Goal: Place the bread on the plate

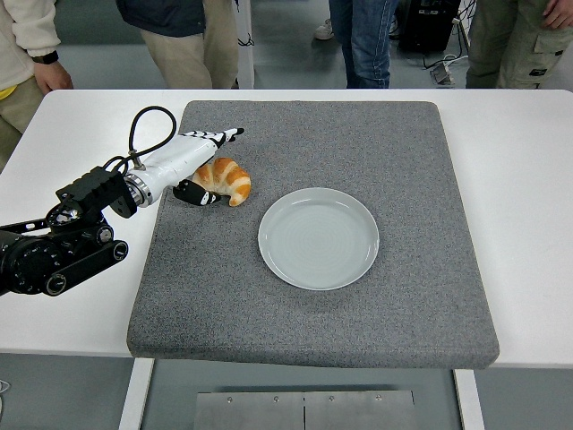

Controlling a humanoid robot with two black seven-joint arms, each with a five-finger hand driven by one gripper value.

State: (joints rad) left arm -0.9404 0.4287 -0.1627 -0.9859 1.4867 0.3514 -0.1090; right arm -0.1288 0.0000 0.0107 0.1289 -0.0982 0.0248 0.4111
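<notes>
From where I stand the left robot hand (199,166) reaches in over the grey mat (313,313) and sits right against the croissant (227,179) — thumb below it, other fingers stretched out above and behind, so it brackets the bread's left end, though I cannot tell whether the grip has actually closed. That end of the pastry is hidden behind the hand. The croissant lies on the mat, up and left of the pale plate (319,238), near it but not touching. The right arm is out of sight. People stand along the far side of the white counter (528,206), cut off above the waist.
</notes>
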